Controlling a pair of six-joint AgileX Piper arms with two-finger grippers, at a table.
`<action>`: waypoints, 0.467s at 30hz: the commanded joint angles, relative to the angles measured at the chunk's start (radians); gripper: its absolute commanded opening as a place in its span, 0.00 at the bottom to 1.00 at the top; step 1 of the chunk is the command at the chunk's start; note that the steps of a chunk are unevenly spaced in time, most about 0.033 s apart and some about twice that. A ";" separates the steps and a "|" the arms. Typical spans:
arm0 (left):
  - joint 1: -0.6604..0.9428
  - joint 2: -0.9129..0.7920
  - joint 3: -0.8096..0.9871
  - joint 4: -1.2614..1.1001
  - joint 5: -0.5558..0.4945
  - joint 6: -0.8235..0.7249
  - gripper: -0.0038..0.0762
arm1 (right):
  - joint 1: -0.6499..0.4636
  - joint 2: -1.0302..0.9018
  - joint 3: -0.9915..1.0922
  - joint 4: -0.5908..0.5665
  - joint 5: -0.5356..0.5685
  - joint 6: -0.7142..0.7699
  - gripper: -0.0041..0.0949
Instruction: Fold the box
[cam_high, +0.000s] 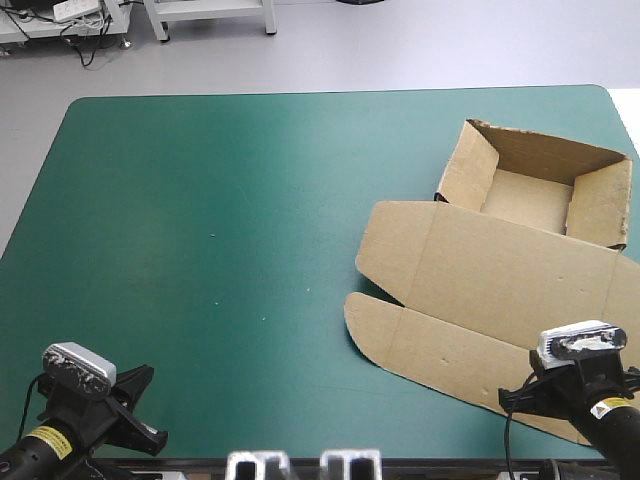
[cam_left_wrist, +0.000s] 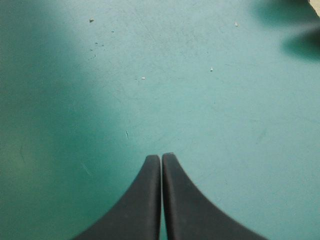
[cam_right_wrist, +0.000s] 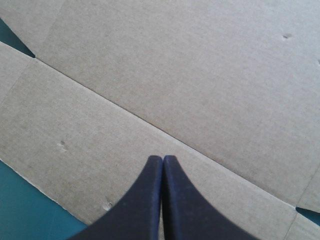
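Observation:
The brown box (cam_high: 500, 270) lies on the right half of the table as an open tray with raised walls (cam_high: 535, 185) at the far right, its lid and front flap flat toward the near edge. My right gripper (cam_right_wrist: 162, 159) is shut and empty, hovering over the flat flap (cam_right_wrist: 115, 145) close to the crease that joins it to the lid. In the high view only that arm's wrist (cam_high: 585, 385) shows, above the flap's near right part. At the near left corner my left gripper (cam_left_wrist: 161, 157) is shut over bare teal-green cover (cam_left_wrist: 160, 75), far from the box.
The teal-green table (cam_high: 200, 220) stretches bare across its left and middle. The box's tray reaches close to the table's right edge. A strip of cover (cam_right_wrist: 30, 215) shows beside the flap's rounded edge in the right wrist view.

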 joint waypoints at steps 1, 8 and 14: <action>0.000 0.011 -0.026 -0.020 -0.064 -0.001 0.04 | 0.001 0.006 -0.022 0.027 -0.060 -0.009 0.02; 0.000 0.011 -0.026 -0.020 -0.064 -0.001 0.04 | 0.001 0.006 -0.022 0.027 -0.060 -0.009 0.02; 0.000 0.011 -0.026 -0.020 -0.064 -0.001 0.04 | 0.001 0.006 -0.022 0.027 -0.060 -0.009 0.02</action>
